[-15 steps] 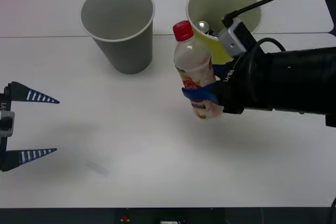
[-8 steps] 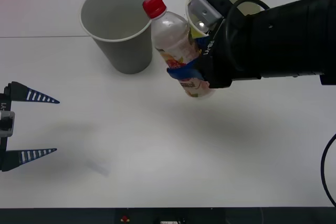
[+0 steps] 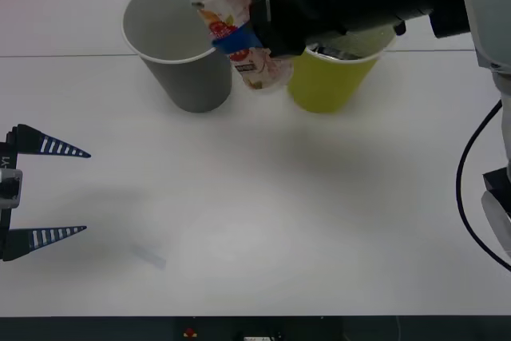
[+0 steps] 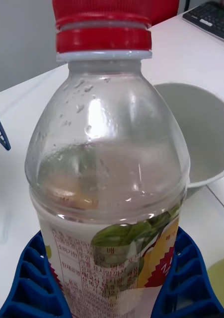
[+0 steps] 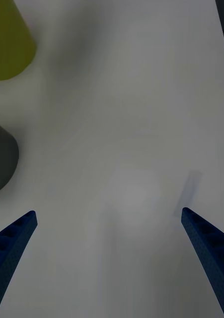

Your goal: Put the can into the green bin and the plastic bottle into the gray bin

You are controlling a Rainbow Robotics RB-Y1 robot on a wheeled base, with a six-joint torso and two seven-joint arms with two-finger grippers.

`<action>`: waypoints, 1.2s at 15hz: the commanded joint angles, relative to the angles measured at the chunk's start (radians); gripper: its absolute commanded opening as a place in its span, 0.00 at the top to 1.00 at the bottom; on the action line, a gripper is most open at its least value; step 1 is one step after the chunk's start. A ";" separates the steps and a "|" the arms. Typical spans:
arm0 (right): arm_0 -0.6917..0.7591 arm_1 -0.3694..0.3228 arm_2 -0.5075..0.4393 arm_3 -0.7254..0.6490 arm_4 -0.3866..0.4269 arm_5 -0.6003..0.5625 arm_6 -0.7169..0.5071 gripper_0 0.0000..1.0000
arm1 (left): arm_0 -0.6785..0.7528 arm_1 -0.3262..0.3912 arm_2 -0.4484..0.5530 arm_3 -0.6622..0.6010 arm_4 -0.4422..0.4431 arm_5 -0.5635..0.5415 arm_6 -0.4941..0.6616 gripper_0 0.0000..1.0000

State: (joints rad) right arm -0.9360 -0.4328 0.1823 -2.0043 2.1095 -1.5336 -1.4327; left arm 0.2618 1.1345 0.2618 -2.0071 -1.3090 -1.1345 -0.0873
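While the right gripper clamps its blue fingers on the label of the plastic bottle, the bottle hangs tilted in the air, its upper part over the rim of the gray bin and its base between that bin and the green bin. Both bins stand upright, side by side, on the white table. Left gripper: parked low at the table's left edge, jaws wide apart.

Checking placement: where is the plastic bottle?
Front view: the plastic bottle is held in the right gripper, tilted above the gray bin's right rim, left of the green bin.
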 commanded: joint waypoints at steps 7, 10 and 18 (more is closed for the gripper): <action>-0.237 0.152 0.088 0.368 0.170 0.144 0.001 1.00 | 0.000 0.000 0.000 0.000 0.000 0.000 0.000 0.00; -0.305 0.218 0.101 0.515 0.239 0.196 0.020 1.00 | 0.000 0.000 0.000 0.000 0.000 0.000 0.000 0.00; -0.428 0.338 0.101 0.874 0.365 0.400 0.098 1.00 | 0.000 0.000 0.000 0.000 0.000 0.000 0.000 0.00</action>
State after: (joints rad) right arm -1.3565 -0.1002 0.2827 -1.1510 2.4684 -1.1490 -1.3440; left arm 0.2618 1.1345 0.2618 -2.0071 -1.3090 -1.1345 -0.0873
